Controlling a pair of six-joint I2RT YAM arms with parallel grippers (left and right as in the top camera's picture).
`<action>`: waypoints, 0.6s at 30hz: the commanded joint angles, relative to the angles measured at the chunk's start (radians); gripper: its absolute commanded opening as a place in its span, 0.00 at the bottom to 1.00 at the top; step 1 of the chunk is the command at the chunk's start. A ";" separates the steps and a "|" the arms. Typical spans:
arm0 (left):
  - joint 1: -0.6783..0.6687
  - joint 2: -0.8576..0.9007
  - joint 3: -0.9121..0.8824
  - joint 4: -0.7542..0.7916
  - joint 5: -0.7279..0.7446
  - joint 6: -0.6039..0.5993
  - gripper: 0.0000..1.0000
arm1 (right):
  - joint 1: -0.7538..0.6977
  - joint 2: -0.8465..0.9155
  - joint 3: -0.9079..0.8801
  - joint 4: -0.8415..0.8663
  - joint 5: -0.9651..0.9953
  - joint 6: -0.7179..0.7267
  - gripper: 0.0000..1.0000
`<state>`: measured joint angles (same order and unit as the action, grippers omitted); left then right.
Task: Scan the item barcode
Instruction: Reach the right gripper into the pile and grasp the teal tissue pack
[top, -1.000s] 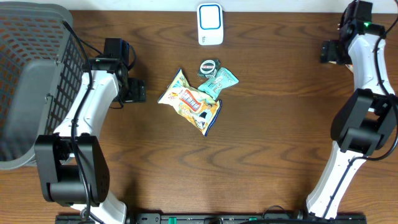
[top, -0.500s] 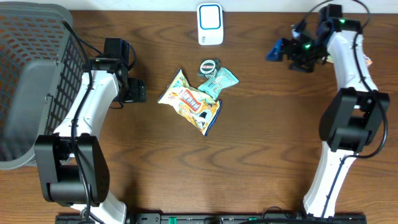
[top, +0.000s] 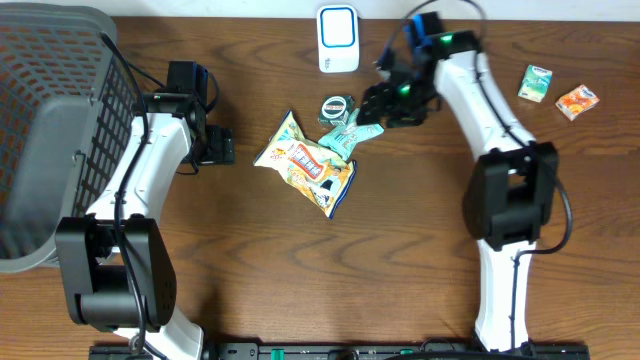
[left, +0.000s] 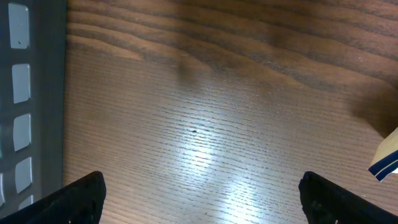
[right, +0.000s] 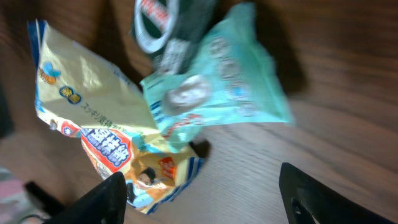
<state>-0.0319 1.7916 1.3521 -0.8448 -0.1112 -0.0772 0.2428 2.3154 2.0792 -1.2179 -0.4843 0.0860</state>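
Note:
A yellow snack bag (top: 305, 165) lies mid-table, with a teal packet (top: 352, 132) and a dark green box against its far right side. The white barcode scanner (top: 338, 38) stands at the back edge. My right gripper (top: 378, 105) hovers just right of the teal packet, open and holding nothing. The right wrist view shows the teal packet (right: 217, 81), the yellow bag (right: 106, 143) and the box (right: 158, 22) beyond the gripper (right: 208, 199). My left gripper (top: 215, 147) hangs open left of the bag, over bare wood (left: 202, 205).
A grey mesh basket (top: 50, 120) fills the left side of the table, its wall (left: 25, 93) close by in the left wrist view. A small green packet (top: 536, 82) and an orange packet (top: 577, 101) lie at the far right.
My right arm has swung from the far right corner leftward to the pile of items, uncovering two small packets at the far right. The left arm has not moved.

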 joint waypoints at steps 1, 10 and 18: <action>0.001 0.001 -0.003 -0.003 -0.006 0.006 0.98 | 0.068 -0.007 -0.008 0.001 0.124 0.033 0.92; 0.001 0.001 -0.003 -0.003 -0.006 0.006 0.98 | 0.192 -0.007 -0.008 0.021 0.161 0.033 0.99; 0.001 0.001 -0.003 -0.003 -0.006 0.006 0.97 | 0.227 -0.006 -0.009 0.025 0.300 0.134 0.99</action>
<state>-0.0319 1.7916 1.3521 -0.8448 -0.1112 -0.0772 0.4683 2.3154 2.0792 -1.1950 -0.2752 0.1371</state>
